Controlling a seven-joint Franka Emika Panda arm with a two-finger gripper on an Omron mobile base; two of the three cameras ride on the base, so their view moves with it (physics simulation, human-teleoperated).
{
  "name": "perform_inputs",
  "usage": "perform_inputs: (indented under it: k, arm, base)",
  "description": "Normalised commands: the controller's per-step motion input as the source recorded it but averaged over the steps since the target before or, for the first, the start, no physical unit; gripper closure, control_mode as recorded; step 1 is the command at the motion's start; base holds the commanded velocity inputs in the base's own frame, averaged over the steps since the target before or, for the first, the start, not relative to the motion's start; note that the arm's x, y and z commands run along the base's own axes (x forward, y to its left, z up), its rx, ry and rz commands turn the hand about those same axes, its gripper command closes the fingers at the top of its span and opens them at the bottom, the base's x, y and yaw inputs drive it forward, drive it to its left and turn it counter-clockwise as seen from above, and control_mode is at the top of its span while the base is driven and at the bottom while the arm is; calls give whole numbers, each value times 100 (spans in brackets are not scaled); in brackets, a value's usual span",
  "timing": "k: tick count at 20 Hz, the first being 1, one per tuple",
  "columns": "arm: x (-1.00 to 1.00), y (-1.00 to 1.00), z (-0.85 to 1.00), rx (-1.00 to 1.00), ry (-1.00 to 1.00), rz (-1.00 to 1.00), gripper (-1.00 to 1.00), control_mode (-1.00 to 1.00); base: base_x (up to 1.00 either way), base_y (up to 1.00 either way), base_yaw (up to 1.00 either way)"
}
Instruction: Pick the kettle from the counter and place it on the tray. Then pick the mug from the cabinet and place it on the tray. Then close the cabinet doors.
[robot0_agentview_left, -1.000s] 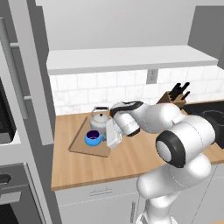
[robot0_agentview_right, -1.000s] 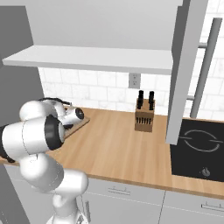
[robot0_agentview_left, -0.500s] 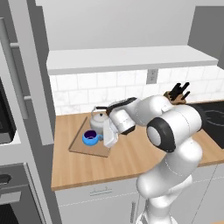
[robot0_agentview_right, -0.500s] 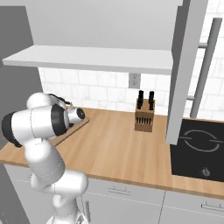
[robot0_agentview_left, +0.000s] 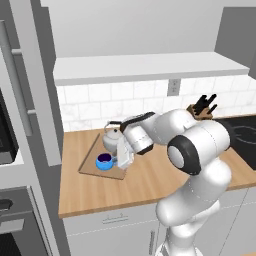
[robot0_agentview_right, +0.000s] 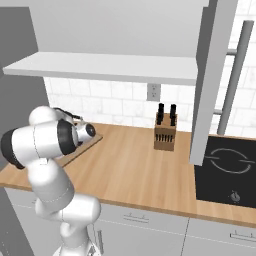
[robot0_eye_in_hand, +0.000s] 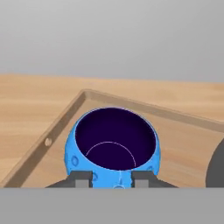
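Fingertips (robot0_eye_in_hand: 82, 178) of the gripper (robot0_eye_in_hand: 112, 180) stand narrowly parted either side of the small bright blue rounded mug's (robot0_eye_in_hand: 113, 148) near wall, which rests upright on the flat light-brown wooden tray (robot0_eye_in_hand: 183, 144); withdrawal goes straight back

– where do things sit on the counter (robot0_agentview_left: 150, 180)?
– the tray (robot0_agentview_left: 91, 165) lies toward the counter's left end, out from the wall. the mug (robot0_agentview_left: 104, 161) stands upright on it, near the front; the kettle (robot0_agentview_left: 112, 139) stands just behind the mug, closer to the wall.
– and the gripper (robot0_eye_in_hand: 111, 179)?
– right beside the mug, on its right in the left base view. in the hand view its fingertips (robot0_eye_in_hand: 82, 179) sit either side of the mug's near wall.
– anything further right?
– the knife block (robot0_agentview_right: 165, 134) stands against the wall, well apart from the tray. beyond it the cooktop (robot0_agentview_right: 231, 163) lies at the counter's right end.
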Motion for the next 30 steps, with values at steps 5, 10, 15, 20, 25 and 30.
perform_inputs:
  k: [5,10,15,20,25,30]
  arm:
    - [-26,-16,0,0,1,-15,-100,-100]
    - [-39,-13,33,0,1,-25,-100,-100]
    - [-55,-13,92,-4,15,-33,-100,-100]
    - [-28,-20,100,-16,39,-39,-100,-100]
    - [-2,-18,75,-23,57,-42,-100,-100]
    - [0,0,0,-2,4,-3,-100,-100]
  base:
    - [0,0,0]
    - [0,0,0]
    - [0,0,0]
    - [0,0,0]
    - [0,0,0]
    - [0,0,0]
